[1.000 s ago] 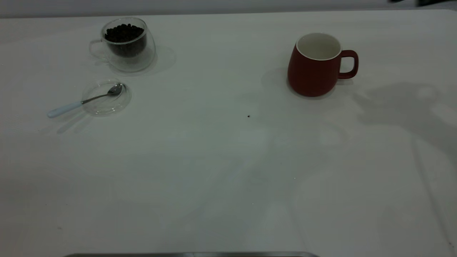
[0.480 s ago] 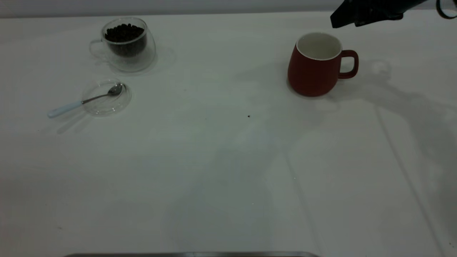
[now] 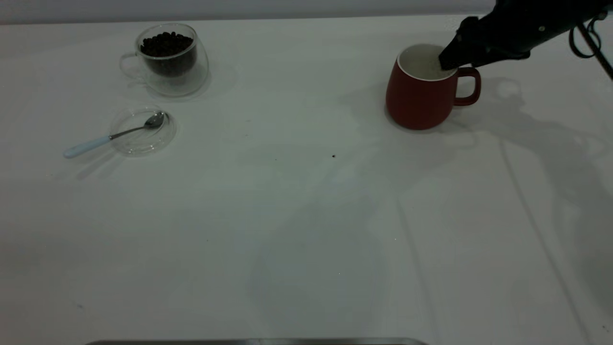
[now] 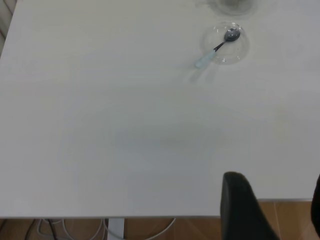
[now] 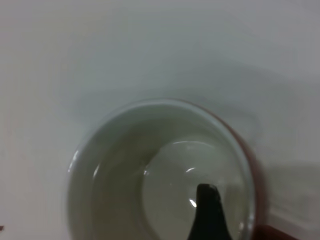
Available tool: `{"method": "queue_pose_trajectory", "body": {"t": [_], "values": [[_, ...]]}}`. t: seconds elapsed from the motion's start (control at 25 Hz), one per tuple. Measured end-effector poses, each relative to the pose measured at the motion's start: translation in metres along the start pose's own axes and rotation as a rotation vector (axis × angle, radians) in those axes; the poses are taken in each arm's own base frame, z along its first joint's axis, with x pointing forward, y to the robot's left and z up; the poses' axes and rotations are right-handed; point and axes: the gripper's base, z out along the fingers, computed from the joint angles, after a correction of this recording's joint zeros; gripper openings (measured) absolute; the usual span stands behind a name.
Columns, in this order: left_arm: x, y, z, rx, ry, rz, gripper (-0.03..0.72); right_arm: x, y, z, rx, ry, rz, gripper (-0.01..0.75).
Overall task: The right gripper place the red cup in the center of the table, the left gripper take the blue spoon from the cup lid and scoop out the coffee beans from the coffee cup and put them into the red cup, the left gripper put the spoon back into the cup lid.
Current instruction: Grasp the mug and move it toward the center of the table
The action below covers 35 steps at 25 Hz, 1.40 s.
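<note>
The blue spoon (image 4: 216, 48) lies across the cup lid (image 4: 237, 50) — table (image 4: 125, 125) beneath.

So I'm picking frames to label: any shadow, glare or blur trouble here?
Exterior view: dim, with broad arm shadows across the table; the red cup stays sharp. Right wrist view: soft focus, small glints inside the cup, one dark finger over its mouth. Left wrist view: evenly lit; the blue spoon is small but clear.
</note>
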Motion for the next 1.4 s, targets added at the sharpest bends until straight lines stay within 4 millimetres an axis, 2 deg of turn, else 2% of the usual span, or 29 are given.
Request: {"method": "queue_pose_trajectory", "body": {"t": [0.24, 0.6, 0.84, 1.0, 1.2, 1.4], "values": [[0.0, 0.0, 0.0, 0.0, 0.0, 0.0, 0.408, 0.003, 0.016, 0.02, 0.008, 0.002, -0.013, 0.585], [0.0, 0.0, 0.0, 0.0, 0.0, 0.0, 0.408, -0.013, 0.077, 0.046, 0.019, -0.026, -0.103, 0.585], [0.0, 0.0, 0.0, 0.0, 0.0, -0.001, 0.408, -0.013, 0.116, 0.07, -0.007, -0.035, -0.127, 0.585], [0.0, 0.0, 0.0, 0.0, 0.0, -0.001, 0.408, -0.015, 0.141, 0.078, -0.042, -0.05, -0.141, 0.584], [0.0, 0.0, 0.0, 0.0, 0.0, -0.001, 0.408, -0.024, 0.16, 0.084, -0.069, -0.082, -0.158, 0.584], [0.0, 0.0, 0.0, 0.0, 0.0, -0.002, 0.408, -0.019, 0.166, 0.095, -0.071, -0.08, -0.136, 0.584]]}}
